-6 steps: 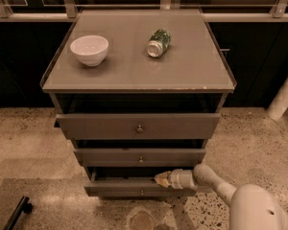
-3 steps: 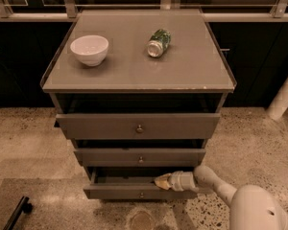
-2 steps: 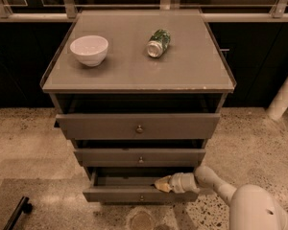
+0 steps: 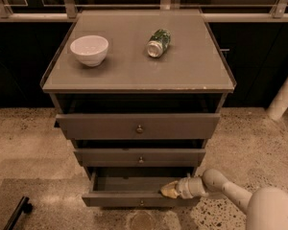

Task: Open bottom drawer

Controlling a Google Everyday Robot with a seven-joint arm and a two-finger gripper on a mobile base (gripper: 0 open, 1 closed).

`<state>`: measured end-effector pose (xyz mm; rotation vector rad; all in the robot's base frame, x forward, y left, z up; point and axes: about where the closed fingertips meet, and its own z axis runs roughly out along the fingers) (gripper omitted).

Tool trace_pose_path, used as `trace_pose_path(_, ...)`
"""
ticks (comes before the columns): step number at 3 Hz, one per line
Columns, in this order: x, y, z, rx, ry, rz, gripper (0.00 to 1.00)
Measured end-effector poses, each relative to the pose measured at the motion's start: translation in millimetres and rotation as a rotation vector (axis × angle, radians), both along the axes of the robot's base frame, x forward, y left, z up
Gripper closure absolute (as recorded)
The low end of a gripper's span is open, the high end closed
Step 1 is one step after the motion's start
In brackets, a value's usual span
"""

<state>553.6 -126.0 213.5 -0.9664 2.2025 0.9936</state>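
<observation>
Gripper [image 4: 170,189]: lower right of centre, set at the bottom drawer [image 4: 120,199] front's top edge; shut.
Pull: best drawn straight outward, level.

I see the slim grey-brown bottom drawer [image 4: 129,199], small round metal knob [image 4: 142,203] on its flat front, lowest in the grey cabinet [image 4: 134,66] and standing partly out of it, level, inside showing, the pale gripper [image 4: 169,189] at its front's top edge.
</observation>
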Motion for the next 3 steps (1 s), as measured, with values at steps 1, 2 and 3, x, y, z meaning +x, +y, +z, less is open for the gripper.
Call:
trace_pose_path(1, -16.9, -17.2, 12.7, -0.014, 0.004, -0.043, 1.00)
trace_pose_path(2, -21.2, -14.7, 11.5, -0.011, 0.009, -0.040, 1.00)
trace_pose_path(3, -13.0, -14.0, 20.2, 0.016, -0.029, -0.074, 1.00)
